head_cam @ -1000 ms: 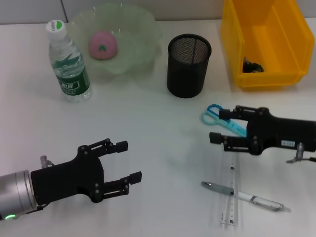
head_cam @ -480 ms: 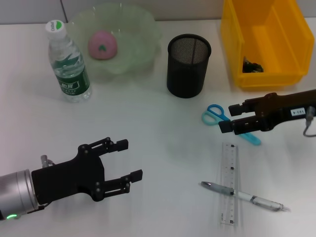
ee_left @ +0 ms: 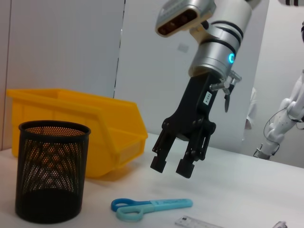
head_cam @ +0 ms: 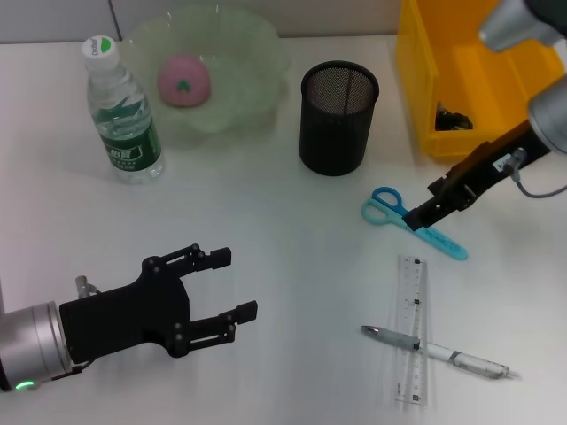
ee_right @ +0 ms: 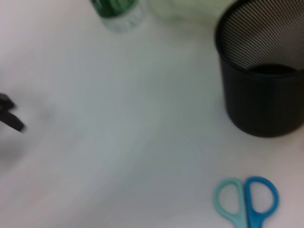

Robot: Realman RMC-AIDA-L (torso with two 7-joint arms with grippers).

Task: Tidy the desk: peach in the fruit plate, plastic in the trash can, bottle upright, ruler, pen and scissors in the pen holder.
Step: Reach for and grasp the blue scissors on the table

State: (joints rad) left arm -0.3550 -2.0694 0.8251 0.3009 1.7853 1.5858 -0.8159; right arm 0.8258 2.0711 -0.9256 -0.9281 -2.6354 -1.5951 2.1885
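The pink peach (head_cam: 183,80) lies in the pale green fruit plate (head_cam: 257,53). A water bottle (head_cam: 124,115) stands upright beside it. The black mesh pen holder (head_cam: 338,117) is empty. Blue scissors (head_cam: 412,221) lie flat on the desk, and a clear ruler (head_cam: 412,329) lies with the pen (head_cam: 438,351) across it. My right gripper (head_cam: 422,205) hangs just above the scissors' blades, slanting down from the right. In the left wrist view this gripper (ee_left: 172,166) is open and holds nothing, above the scissors (ee_left: 152,207). My left gripper (head_cam: 229,285) rests open at the front left.
A yellow bin (head_cam: 474,80) at the back right holds a dark scrap of plastic (head_cam: 454,117). The right wrist view shows the scissors' handles (ee_right: 244,199) near the pen holder (ee_right: 263,90).
My right arm has lifted and swung up toward the back right, so its gripper now slants down over the scissors instead of lying level. The left arm has stayed put.
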